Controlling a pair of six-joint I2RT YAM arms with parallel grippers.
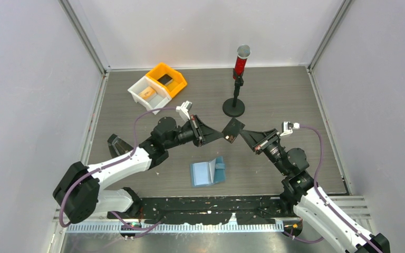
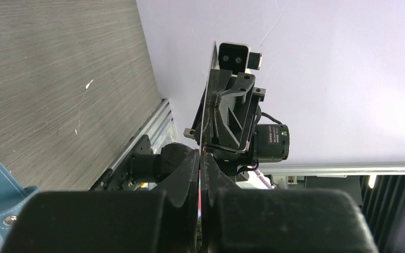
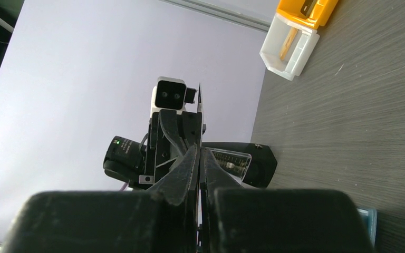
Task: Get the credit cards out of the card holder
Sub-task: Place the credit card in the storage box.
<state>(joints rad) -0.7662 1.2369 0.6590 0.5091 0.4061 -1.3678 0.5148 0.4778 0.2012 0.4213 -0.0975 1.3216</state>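
A dark grey-black credit card (image 1: 234, 128) hangs in the air above the table, pinched from both sides. My left gripper (image 1: 221, 137) is shut on its left corner and my right gripper (image 1: 244, 135) is shut on its right corner. The card shows edge-on in the left wrist view (image 2: 206, 105) and in the right wrist view (image 3: 200, 110), between closed fingers. The light-blue card holder (image 1: 208, 172) lies open on the table below, nearer the arm bases. An orange-tan card (image 1: 147, 93) lies in the white bin.
An orange bin (image 1: 175, 83) with a dark flat item and a white bin (image 1: 137, 89) stand at the back left. A red-and-black microphone on a stand (image 1: 234, 108) is just behind the grippers. Grey walls close in the table on three sides.
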